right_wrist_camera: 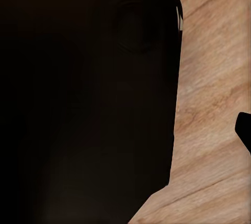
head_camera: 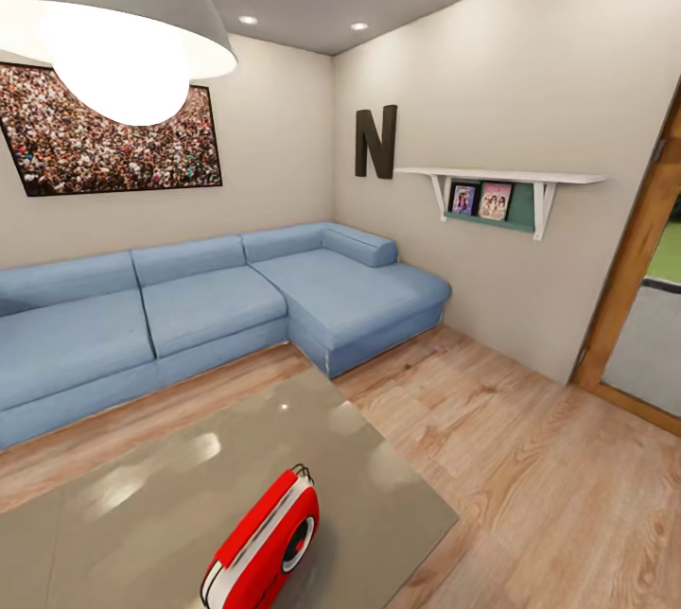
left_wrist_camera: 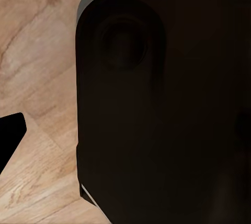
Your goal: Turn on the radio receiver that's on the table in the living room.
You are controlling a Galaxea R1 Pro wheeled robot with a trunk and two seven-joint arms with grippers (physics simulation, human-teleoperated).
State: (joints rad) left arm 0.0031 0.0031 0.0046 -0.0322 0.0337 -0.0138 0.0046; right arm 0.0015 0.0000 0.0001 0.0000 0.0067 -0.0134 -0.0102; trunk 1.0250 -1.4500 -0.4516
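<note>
A red radio receiver (head_camera: 262,545) stands tilted on the glossy grey table (head_camera: 142,495) at 6 o'clock in the head view, the blue sofa (head_camera: 189,306) beyond at 10 o'clock. Whether either end effector is wide or narrow cannot be told.

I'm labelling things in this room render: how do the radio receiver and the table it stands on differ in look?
The radio receiver is small, rounded and bright red with white trim and a round dial; the table is wide, flat, rectangular and grey-taupe. The radio stands tilted at the table's near edge, cut off by the head view's bottom; the table lies level toward the blue sofa. Both look glossy.
</note>
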